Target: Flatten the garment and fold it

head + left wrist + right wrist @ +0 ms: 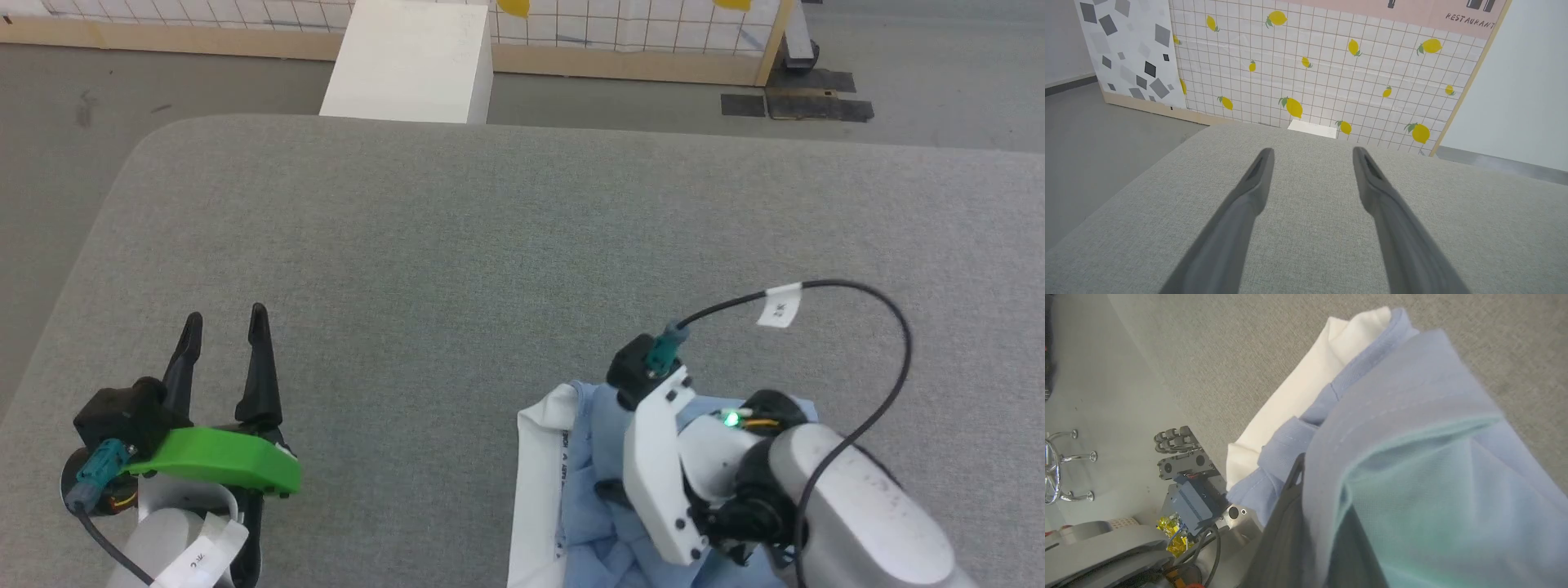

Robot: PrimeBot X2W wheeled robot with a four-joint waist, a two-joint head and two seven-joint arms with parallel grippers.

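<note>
Crumpled light-blue knit polo shirt (589, 445) at the woven grey tabletop's (490, 245) near edge, pinched in the closed right claw (611, 492); left claw (226, 322) wide open, empty

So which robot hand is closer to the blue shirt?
The right one. The right gripper is down in the crumpled shirt, shut on its blue cloth. The left gripper is open above the grey table, off to the shirt's left, not touching it.

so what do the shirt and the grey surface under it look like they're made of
Garment: matte knit cloth, likely cotton or a blend; a fine pique texture and stitched seams show. Grey surface: matte woven fabric covering, judging by its speckled weave; the core is hidden.
</note>
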